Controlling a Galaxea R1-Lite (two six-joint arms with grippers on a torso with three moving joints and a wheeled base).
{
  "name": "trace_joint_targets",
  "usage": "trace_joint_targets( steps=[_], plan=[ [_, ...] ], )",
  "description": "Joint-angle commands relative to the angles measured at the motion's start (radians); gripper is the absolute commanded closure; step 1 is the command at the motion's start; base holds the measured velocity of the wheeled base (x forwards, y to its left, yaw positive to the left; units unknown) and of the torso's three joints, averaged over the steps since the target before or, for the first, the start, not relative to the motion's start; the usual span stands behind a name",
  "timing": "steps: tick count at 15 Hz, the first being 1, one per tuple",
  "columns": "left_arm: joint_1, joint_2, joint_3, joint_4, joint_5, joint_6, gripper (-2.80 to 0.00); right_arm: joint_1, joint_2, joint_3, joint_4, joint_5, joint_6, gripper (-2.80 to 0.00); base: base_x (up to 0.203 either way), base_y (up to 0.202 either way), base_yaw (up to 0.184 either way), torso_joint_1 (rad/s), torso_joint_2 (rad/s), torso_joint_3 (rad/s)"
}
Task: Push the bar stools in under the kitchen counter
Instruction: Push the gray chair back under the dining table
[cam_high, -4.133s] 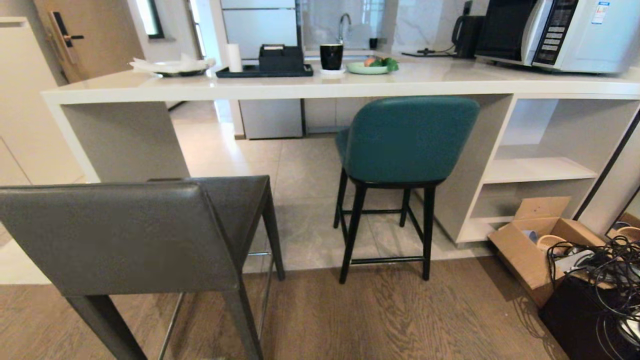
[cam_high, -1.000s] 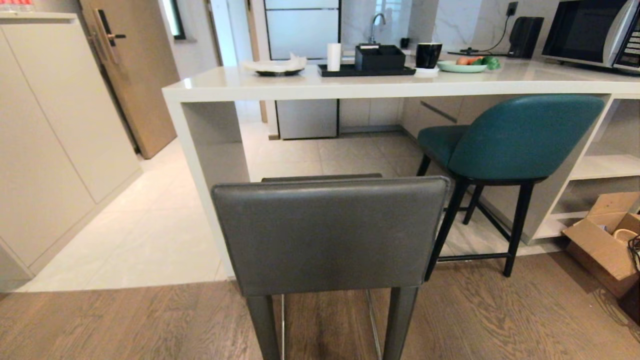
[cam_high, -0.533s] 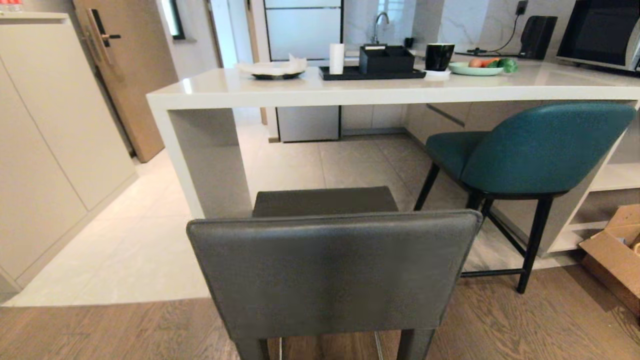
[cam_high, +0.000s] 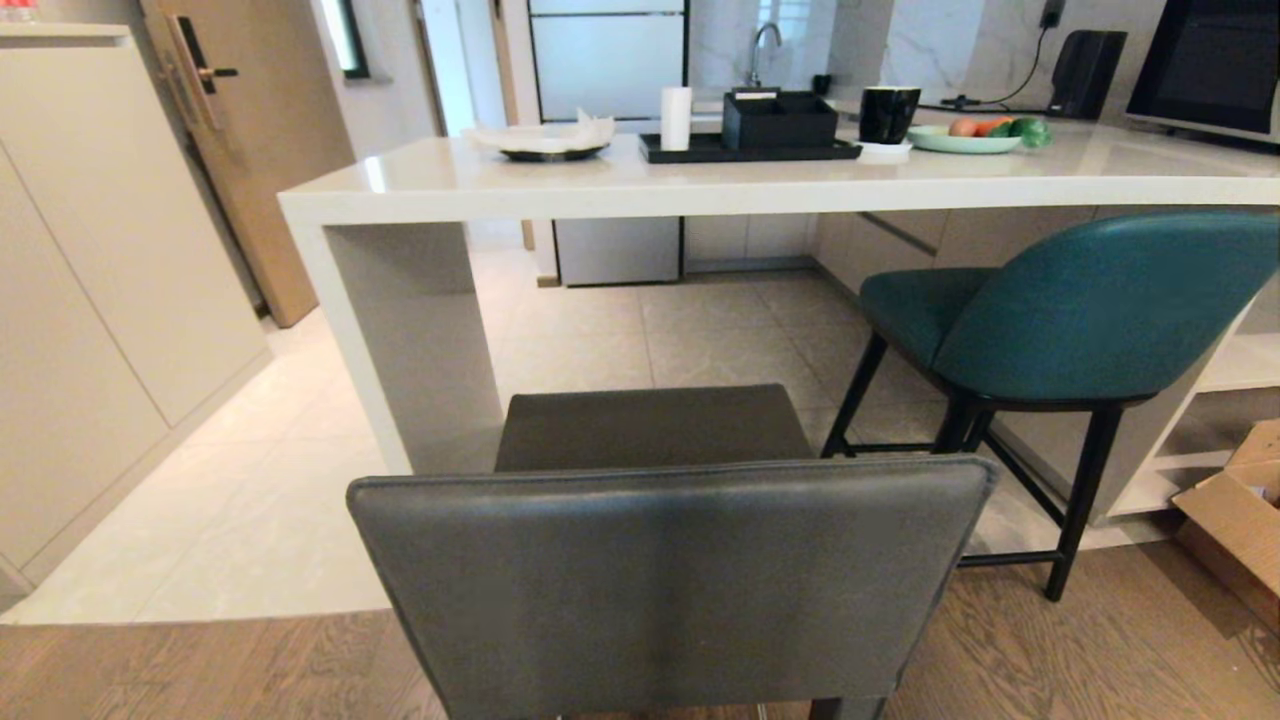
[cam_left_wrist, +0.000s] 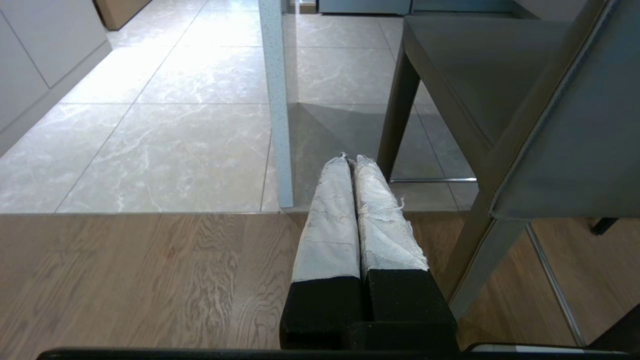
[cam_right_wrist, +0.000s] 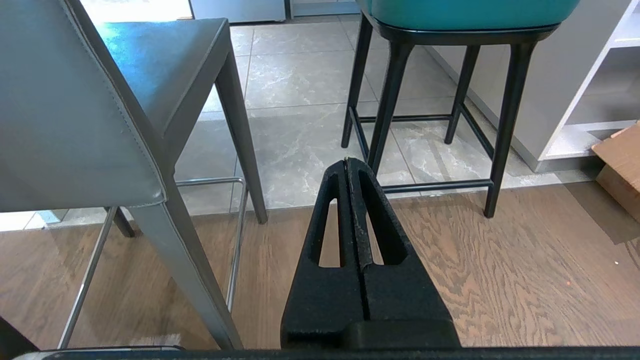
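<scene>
Your base rolled closer: grey stool (cam_high: 670, 585) back now fills near view, squarely ahead. Seat not yet under kitchen counter (cam_high: 640, 185). Teal stool (cam_high: 1080, 310) far right, half tucked. Left gripper (cam_left_wrist: 352, 160), right gripper (cam_right_wrist: 348, 162) pressed together, empty, flanking stool. Push imminent.

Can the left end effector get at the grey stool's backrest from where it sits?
Probably yes. The left end effector, shut and empty, sits low beside the grey stool, with nothing between it and the backrest's outer edge. The arm would need to swing inward.
</scene>
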Motion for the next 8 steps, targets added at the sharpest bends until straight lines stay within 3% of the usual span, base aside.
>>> trace_joint_targets(
  steps=[1, 4, 6, 8],
  plan=[
    [0.0, 0.001, 0.0, 0.0, 0.0, -0.001, 0.0, 0.0, 0.001, 0.002, -0.001, 0.0, 0.002, 0.0, 0.0, 0.0, 0.0, 0.0, 0.0, 0.0],
    [0.0, 0.014, -0.029, -0.004, 0.001, -0.011, 0.0, -0.001, 0.02, -0.039, 0.009, -0.008, 0.001, 0.0, 0.0, 0.0, 0.0, 0.0, 0.0, 0.0],
    [-0.003, 0.137, -0.11, -0.015, -0.003, -0.063, 0.0, -0.001, 0.143, -0.131, 0.006, -0.016, 0.06, 0.0, 0.0, 0.0, 0.0, 0.0, 0.0, 0.0],
    [-0.027, 0.331, -0.148, -0.128, -0.005, -0.094, 0.0, 0.001, 0.331, -0.189, -0.014, -0.016, 0.112, 0.0, 0.0, 0.0, 0.0, 0.0, 0.0, 0.0]
  ],
)
